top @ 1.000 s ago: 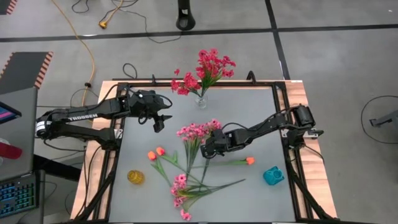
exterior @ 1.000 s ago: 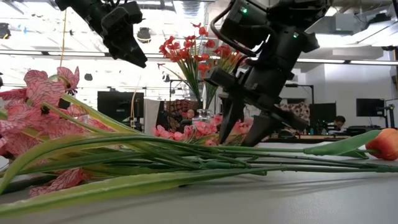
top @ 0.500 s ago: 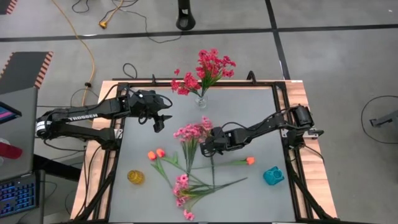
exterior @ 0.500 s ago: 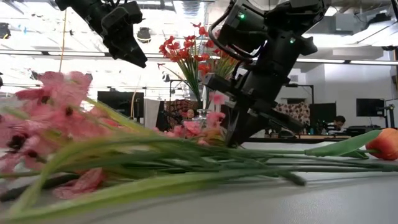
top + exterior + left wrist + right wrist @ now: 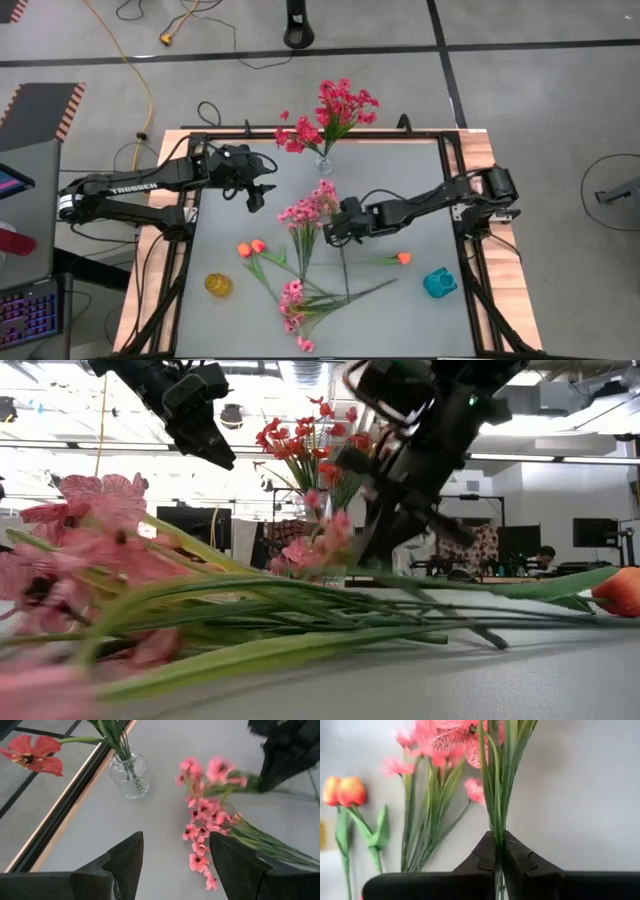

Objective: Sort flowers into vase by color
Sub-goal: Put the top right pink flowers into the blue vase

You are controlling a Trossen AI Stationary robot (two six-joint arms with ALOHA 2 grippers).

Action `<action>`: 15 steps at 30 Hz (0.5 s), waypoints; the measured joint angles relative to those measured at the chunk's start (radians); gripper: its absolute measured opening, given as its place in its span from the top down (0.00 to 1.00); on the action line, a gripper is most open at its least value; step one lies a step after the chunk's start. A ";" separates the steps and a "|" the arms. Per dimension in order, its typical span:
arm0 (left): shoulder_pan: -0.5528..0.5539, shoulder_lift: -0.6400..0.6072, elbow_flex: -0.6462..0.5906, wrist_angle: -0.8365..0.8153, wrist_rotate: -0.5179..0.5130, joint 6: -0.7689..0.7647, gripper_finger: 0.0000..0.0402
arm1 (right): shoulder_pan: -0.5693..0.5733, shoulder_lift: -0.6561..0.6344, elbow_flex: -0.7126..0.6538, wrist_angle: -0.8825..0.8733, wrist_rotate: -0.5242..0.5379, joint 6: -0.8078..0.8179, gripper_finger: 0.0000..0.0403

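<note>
My right gripper point(image 5: 334, 231) is at the table's middle, shut on a light pink flower spray point(image 5: 322, 193). A second pink spray point(image 5: 300, 212) lies beside it. More flowers lie nearer the front: orange buds point(image 5: 250, 246), one orange bud point(image 5: 402, 258) and a pink cluster point(image 5: 291, 304). Deep red flowers point(image 5: 335, 108) stand with their stems in a clear glass vase point(image 5: 323, 161) at the far edge. My left gripper point(image 5: 257, 197) hangs open above the table's left part, short of that vase point(image 5: 129, 775), with nothing between its fingers. My right gripper pinches the pink spray's green stems point(image 5: 497, 822) between its two fingers, just below the flower head. The fingers point(image 5: 385, 535) come from above, slanting down. The head point(image 5: 322, 540) is raised off the table; the stem's lower end point(image 5: 480, 635) trails on the table.
A small yellow vase point(image 5: 218, 285) stands at the front left and a teal vase point(image 5: 438, 283) at the front right. The black frame rail point(image 5: 455, 180) borders the table. Green stems and leaves point(image 5: 330, 298) cross near the front middle.
My right gripper has shut on the pink spray's stems and risen a little, toward the far edge. The spray's head has come up off the table and its stem has been drawn after it, swinging to point at the near edge.
</note>
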 joint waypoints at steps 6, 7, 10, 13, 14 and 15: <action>0.000 0.000 0.000 0.000 -0.012 -0.011 0.46 | -0.014 -0.170 0.000 -0.105 0.078 -0.109 0.90; 0.000 0.000 0.000 0.000 -0.012 -0.012 0.46 | -0.014 -0.199 0.000 -0.125 0.098 -0.128 0.90; 0.000 0.000 0.000 0.001 -0.012 -0.012 0.46 | -0.012 -0.285 0.000 -0.161 0.170 -0.186 0.90; 0.000 0.000 0.000 0.002 -0.012 -0.017 0.46 | -0.009 -0.363 0.000 -0.171 0.234 -0.253 0.90; 0.000 0.000 0.000 0.002 -0.012 -0.021 0.46 | -0.005 -0.388 0.000 -0.170 0.253 -0.277 0.90; 0.000 0.000 0.000 0.002 -0.012 -0.021 0.46 | -0.001 -0.408 0.000 -0.170 0.271 -0.300 0.90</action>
